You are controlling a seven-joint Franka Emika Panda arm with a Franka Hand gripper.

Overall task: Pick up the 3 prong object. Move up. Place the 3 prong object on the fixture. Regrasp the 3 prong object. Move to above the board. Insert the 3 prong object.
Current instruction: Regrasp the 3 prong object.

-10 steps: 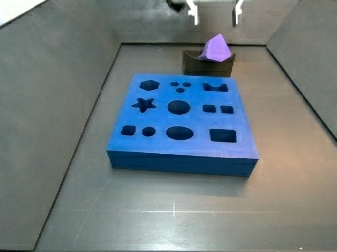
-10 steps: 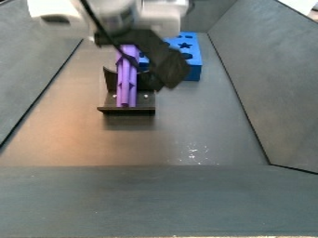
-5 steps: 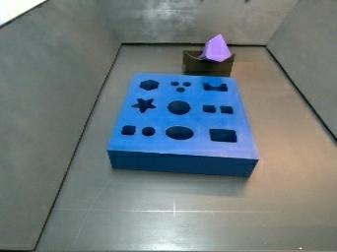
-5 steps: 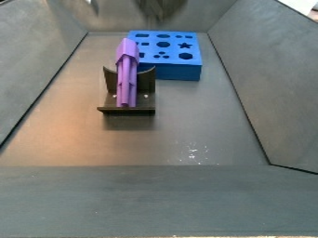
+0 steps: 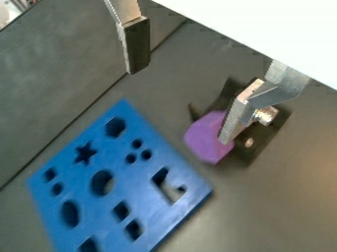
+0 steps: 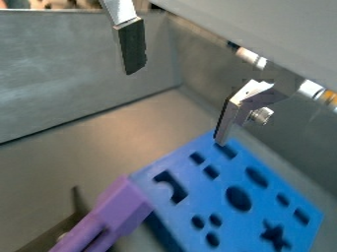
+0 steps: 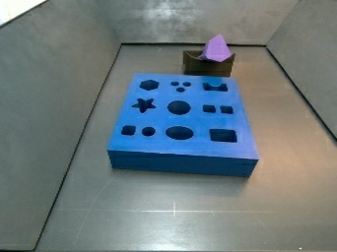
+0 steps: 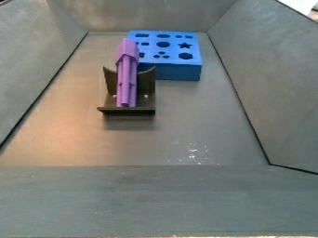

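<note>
The light-purple 3 prong object (image 8: 128,69) lies tilted in the notch of the dark fixture (image 8: 125,102); it also shows in a side view (image 7: 216,46) on the fixture (image 7: 207,65) and in both wrist views (image 5: 206,138) (image 6: 105,222). The blue board (image 7: 183,123) with shaped holes lies flat on the floor, also seen in a side view (image 8: 169,53) and both wrist views (image 5: 105,187) (image 6: 237,197). My gripper (image 5: 187,67) is open and empty, high above the object; it shows only in the wrist views (image 6: 182,85), out of both side views.
Grey sloping walls (image 7: 66,108) enclose the dark floor (image 8: 162,149) on all sides. The board sits right beside the fixture.
The gripper rose from over the fixture and left both side views. The 3 prong object stays on the fixture, let go.
</note>
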